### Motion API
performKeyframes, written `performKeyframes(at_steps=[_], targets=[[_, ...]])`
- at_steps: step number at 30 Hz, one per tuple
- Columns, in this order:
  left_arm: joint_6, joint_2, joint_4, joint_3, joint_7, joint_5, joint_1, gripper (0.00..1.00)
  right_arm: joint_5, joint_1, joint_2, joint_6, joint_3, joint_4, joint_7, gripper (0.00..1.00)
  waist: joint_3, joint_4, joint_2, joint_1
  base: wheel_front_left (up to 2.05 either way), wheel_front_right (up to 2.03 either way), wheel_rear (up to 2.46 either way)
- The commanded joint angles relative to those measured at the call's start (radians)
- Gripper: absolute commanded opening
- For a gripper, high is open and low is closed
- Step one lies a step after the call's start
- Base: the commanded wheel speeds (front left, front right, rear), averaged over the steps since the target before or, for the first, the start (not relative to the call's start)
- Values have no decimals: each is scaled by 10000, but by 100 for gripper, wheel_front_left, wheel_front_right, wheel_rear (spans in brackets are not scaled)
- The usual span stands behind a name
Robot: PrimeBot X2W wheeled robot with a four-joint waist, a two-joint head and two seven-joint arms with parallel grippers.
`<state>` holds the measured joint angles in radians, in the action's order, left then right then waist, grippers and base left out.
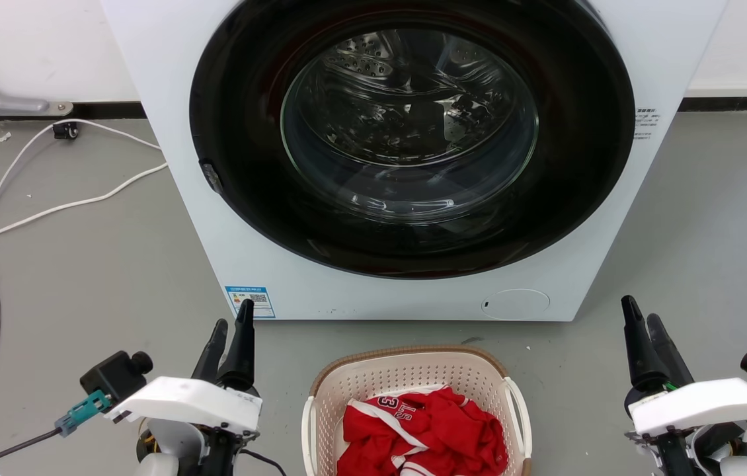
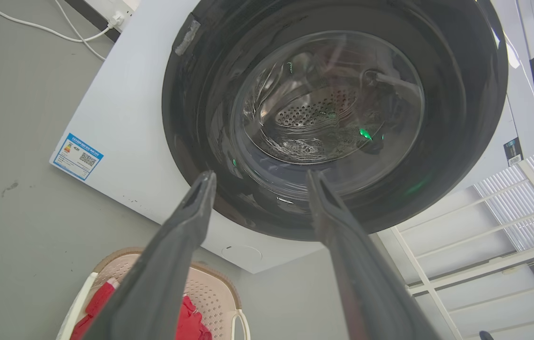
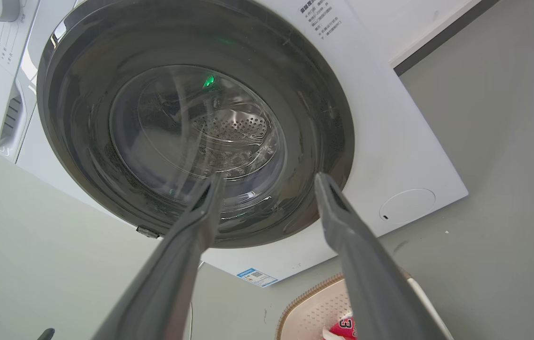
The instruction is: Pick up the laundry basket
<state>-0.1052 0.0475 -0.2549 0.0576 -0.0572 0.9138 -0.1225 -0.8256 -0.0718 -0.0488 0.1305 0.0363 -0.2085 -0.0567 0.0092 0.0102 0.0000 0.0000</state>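
Left hand (image 1: 233,314) spread, empty, right hand (image 1: 640,308) likewise, laundry basket (image 1: 413,351) between, floor (image 1: 82,264) flanking its rim

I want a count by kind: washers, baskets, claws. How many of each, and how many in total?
Washer: 1
Basket: 1
Claws: 2, left claw and right claw
Total: 4

head: high, looking down | both wrists: low, pointing forward, near | shared: washer door (image 1: 411,132)
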Motion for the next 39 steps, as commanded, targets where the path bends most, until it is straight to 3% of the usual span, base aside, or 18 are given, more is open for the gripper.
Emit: performKeyframes(at_steps=[1,16,39], targets=[[38,26,81,108,-119,-489,-296,100,447,-201,-23,1,-25,152,-125,100,2,13,0,0,0,0,0],[191,30,-151,619,-591,-2658,-490,100,2602,-152,-22,2,27,26,-326,100,4,96,0,0,0,0,0],[476,103,-699,1183,-1181,-5150,-712,100,5184,140,-24,1,-83,285,-351,100,11,139,0,0,0,0,0]])
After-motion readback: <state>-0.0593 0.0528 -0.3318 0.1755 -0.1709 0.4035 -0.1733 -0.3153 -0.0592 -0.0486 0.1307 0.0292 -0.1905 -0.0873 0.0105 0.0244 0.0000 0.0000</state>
